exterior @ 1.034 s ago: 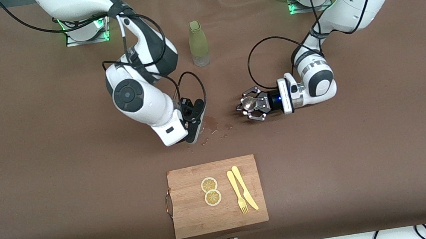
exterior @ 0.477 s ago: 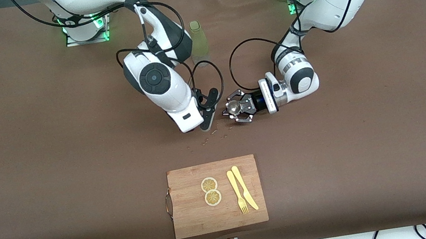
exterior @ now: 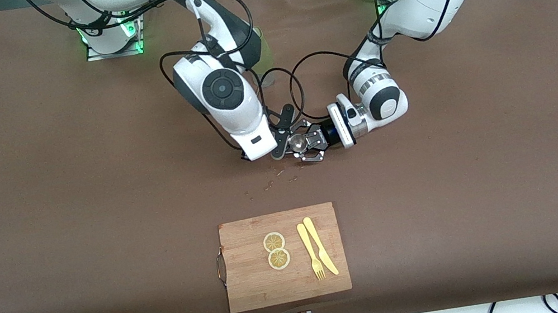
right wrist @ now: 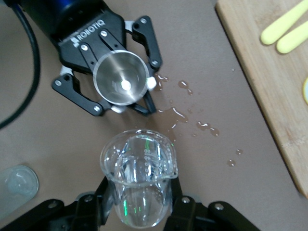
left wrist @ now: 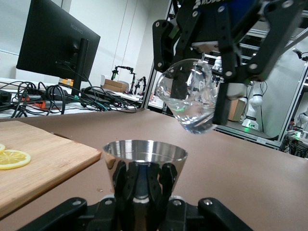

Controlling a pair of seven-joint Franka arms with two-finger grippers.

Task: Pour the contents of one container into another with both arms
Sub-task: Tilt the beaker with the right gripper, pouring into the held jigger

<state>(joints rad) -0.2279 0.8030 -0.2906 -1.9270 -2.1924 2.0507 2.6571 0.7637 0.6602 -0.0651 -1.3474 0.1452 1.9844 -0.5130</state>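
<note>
The small steel jigger (left wrist: 144,161) stands upright in my left gripper (left wrist: 144,192), which is shut on its waist; it also shows in the front view as the jigger (exterior: 300,143) in the left gripper (exterior: 302,145) over the middle of the table. The tiny clear glass cup (right wrist: 139,178) sits in my right gripper (right wrist: 139,204), which is shut on it. In the left wrist view the cup (left wrist: 190,98) hangs tilted just above and beside the jigger's rim, wet inside. The right gripper (exterior: 282,142) stands right against the left one.
Spilled drops (right wrist: 192,118) lie on the brown table under the grippers. A wooden cutting board (exterior: 253,274) with lemon slices (exterior: 275,250) and a yellow fork and knife (exterior: 317,254) lies nearer the front camera. An olive-green bottle (exterior: 266,54) stands farther back, partly hidden by the right arm.
Both arms swung toward each other. The right gripper with the cup moved toward the left arm's end, the left gripper with the jigger toward the right arm's, until cup and jigger met.
</note>
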